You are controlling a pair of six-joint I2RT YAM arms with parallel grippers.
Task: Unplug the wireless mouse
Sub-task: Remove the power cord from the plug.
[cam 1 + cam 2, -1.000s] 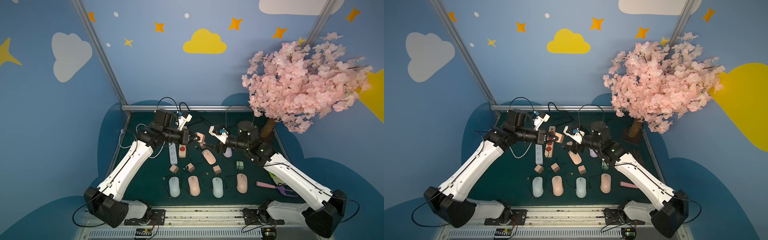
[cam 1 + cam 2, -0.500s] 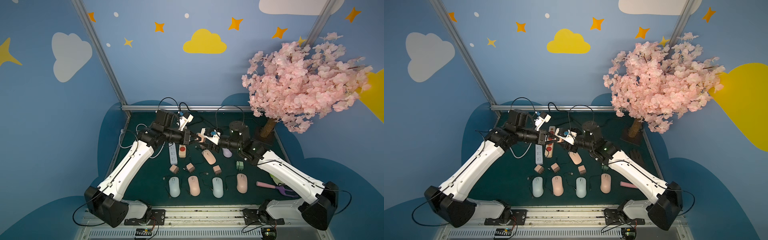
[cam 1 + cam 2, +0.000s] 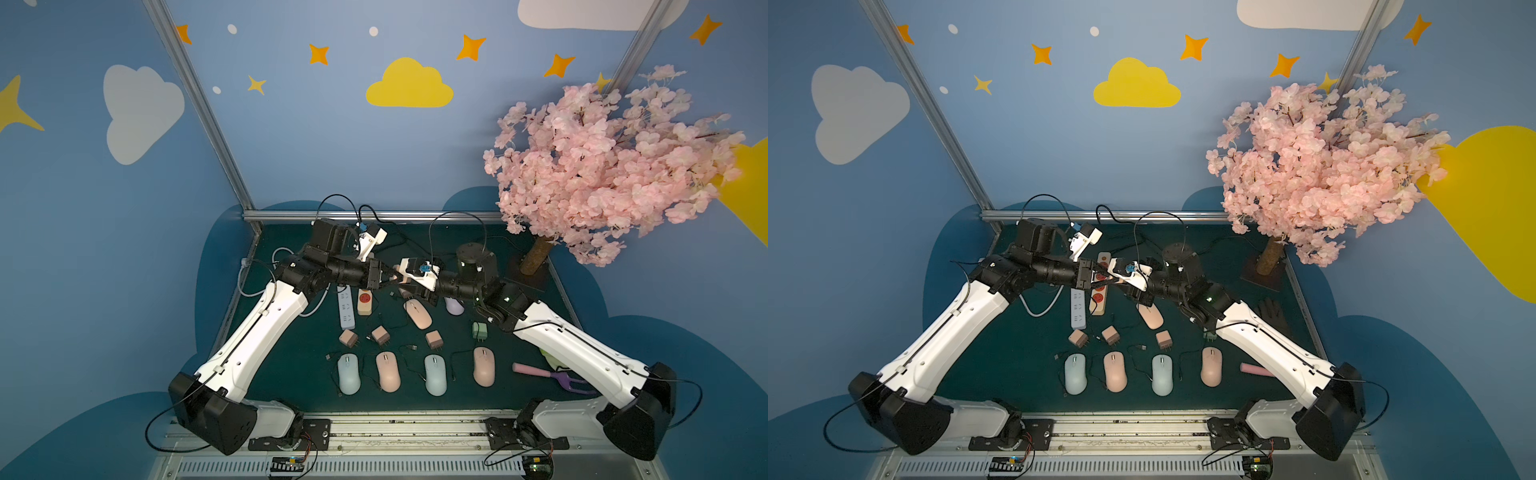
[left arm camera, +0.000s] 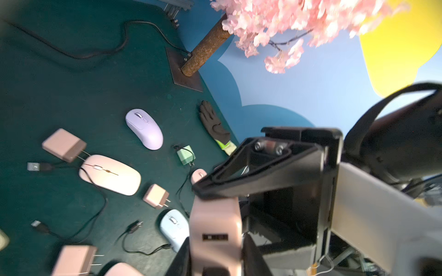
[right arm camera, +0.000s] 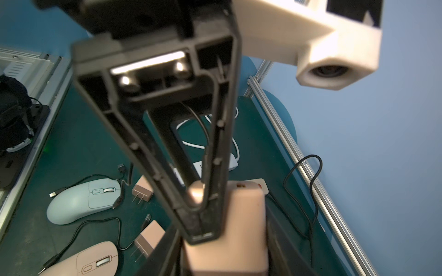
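Observation:
Both grippers meet in mid-air over the back of the mat. A pink charger block sits between the fingers of my left gripper, and its USB slot is empty. My right gripper is shut on the same pink charger block from the opposite side. In both top views the left gripper and the right gripper nearly touch tip to tip. A flat pink mouse lies on the mat below, and a separate black cable with loose plugs at both ends lies by it.
A white power strip and a beige strip with red sockets lie under the left arm. Loose pink chargers, a green charger, a lilac mouse and several mice in a front row cover the mat. The blossom tree stands back right.
My right arm has swung left to the left gripper and closed its jaws on the pink charger block. The left arm has stayed in place.

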